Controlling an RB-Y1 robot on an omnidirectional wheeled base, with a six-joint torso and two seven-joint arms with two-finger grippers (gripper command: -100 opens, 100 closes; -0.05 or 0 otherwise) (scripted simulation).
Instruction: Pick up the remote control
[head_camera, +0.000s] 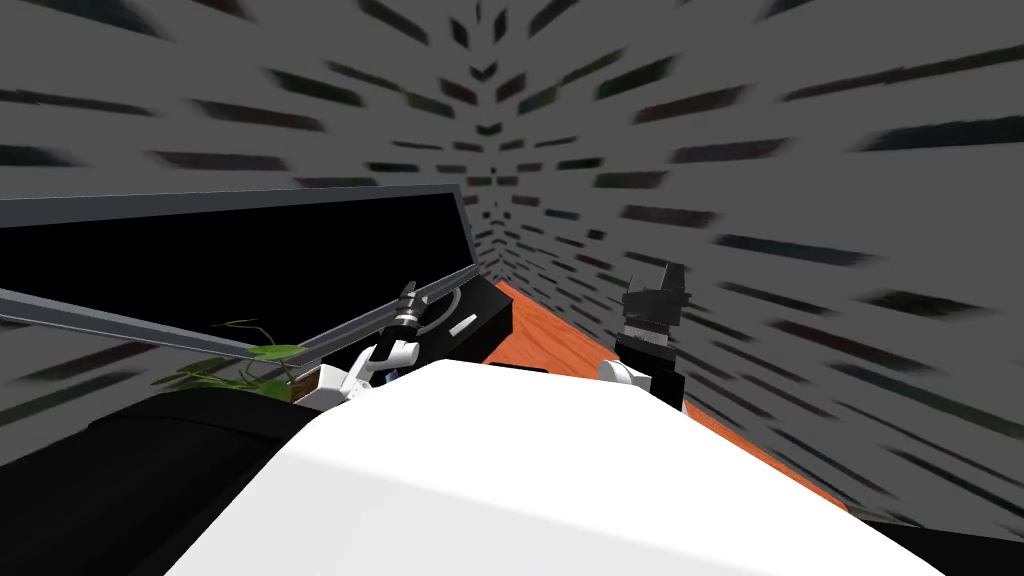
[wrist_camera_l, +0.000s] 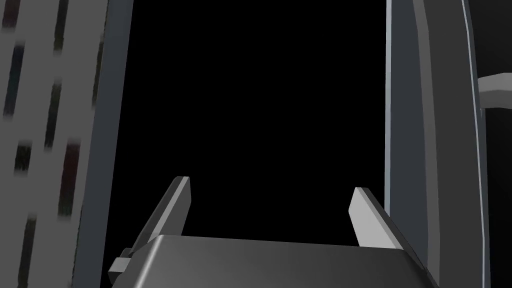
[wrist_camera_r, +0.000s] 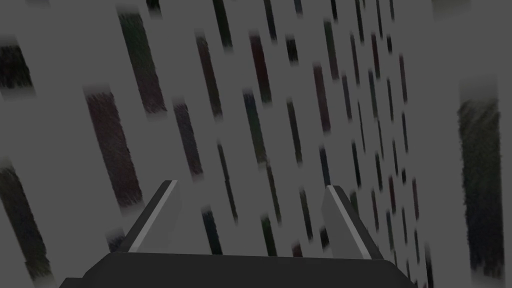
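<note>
My left gripper (wrist_camera_l: 271, 186) is open with nothing between its fingers, pointing at a black screen (wrist_camera_l: 260, 100) in a grey frame (wrist_camera_l: 400, 125). In the head view the left gripper (head_camera: 408, 295) is raised against the lower edge of that screen (head_camera: 230, 260), just beside a black box (head_camera: 470, 322). A small light grey bar (head_camera: 463, 326) lies on top of the box; I cannot tell whether it is the remote control. My right gripper (head_camera: 667, 272) is held up over the orange surface, and the right gripper (wrist_camera_r: 251, 185) is open and empty, facing the wall.
The black box stands on an orange wooden top (head_camera: 570, 350) that runs along the grey patterned wall (head_camera: 800, 250). A green plant (head_camera: 250, 360) sits at the left, in front of the screen's frame (head_camera: 150, 325). A dark part of my own body lies at lower left.
</note>
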